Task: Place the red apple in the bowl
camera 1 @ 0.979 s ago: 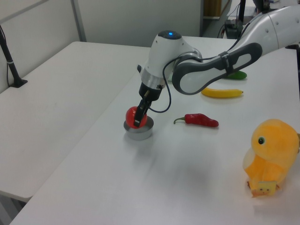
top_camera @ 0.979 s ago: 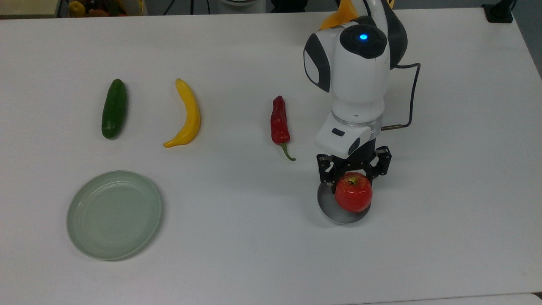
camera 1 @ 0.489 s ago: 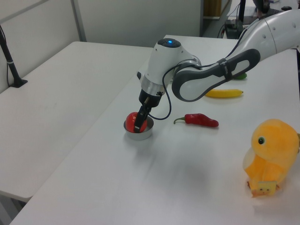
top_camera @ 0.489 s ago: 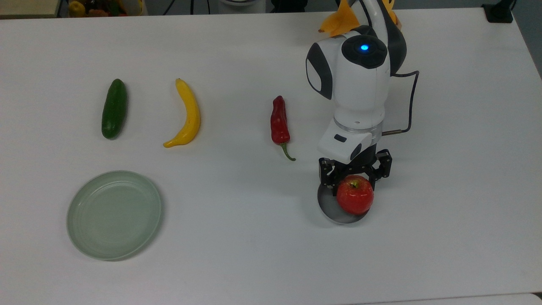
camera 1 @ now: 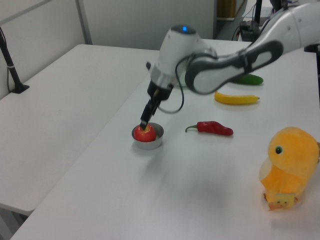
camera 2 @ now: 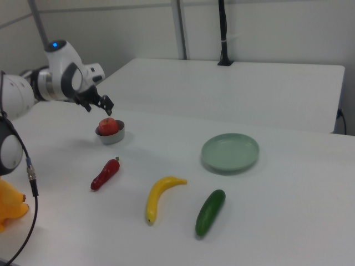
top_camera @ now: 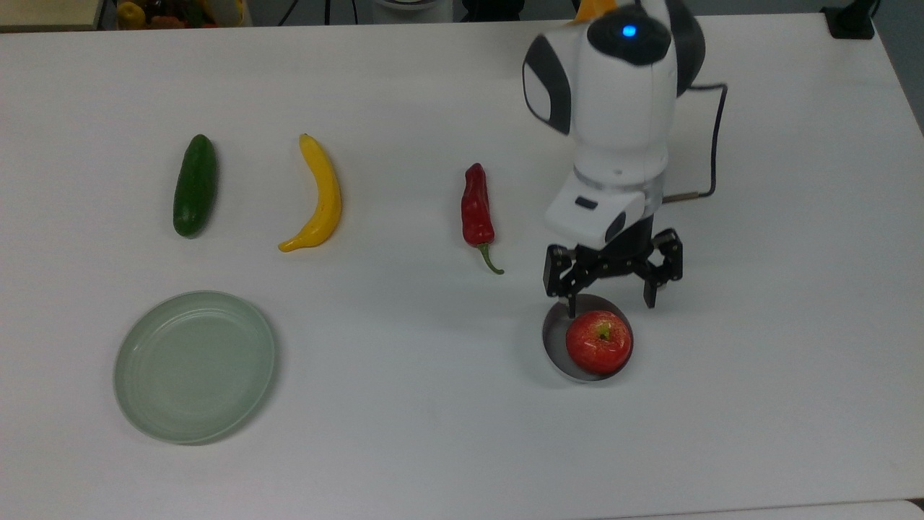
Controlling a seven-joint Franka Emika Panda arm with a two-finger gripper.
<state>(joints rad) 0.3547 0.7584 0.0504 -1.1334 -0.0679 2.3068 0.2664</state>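
Since a second ago we are seeing the gripper [top_camera: 613, 302] let go of the apple [top_camera: 598, 341] and lift: its fingers are now spread wide and holding nothing, hanging just above the bowl's [top_camera: 553, 340] far rim in the top view. The apple is sitting in the bowl, stem dimple up, filling most of it and leaning toward the top view's right.

Starting at the near edge of the table [top_camera: 433, 448] in the top view, we are finding a broad bare strip running the whole width. Above it on the top view's left, the green plate [top_camera: 195, 365] is lying with nothing on it, well apart from the bowl. Farther back, the chili [top_camera: 476, 214], the banana [top_camera: 317, 195] and the cucumber [top_camera: 194, 185] are lying in a row, each apart from the others, and bare table is stretching behind them.
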